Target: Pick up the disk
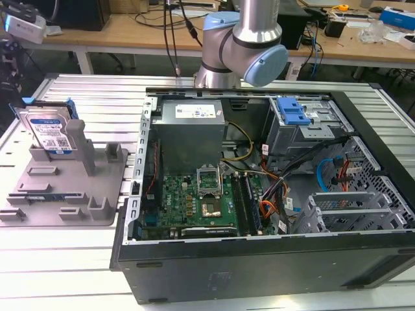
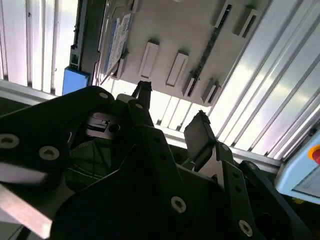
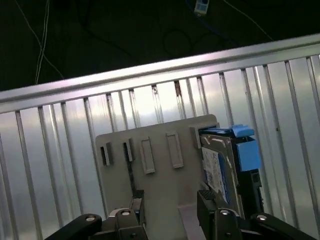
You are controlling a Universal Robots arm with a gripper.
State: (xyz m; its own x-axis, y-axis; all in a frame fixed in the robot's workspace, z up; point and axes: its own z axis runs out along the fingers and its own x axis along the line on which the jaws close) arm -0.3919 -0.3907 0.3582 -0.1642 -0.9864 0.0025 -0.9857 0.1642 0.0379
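The disk stands on edge at the far end of a grey fixture plate, at the exterior view's left. It is silver with a white-and-blue label and blue rails. In both wrist views the disk leans against a post of the plate. My gripper hangs above the plate, close to the disk. Its black fingers are apart and nothing is between them: it is open.
An open computer case with its motherboard, power supply and a blue drive-bay latch sits at the centre and right of the slatted metal table. The arm rises behind the case. Benches with cables stand at the back.
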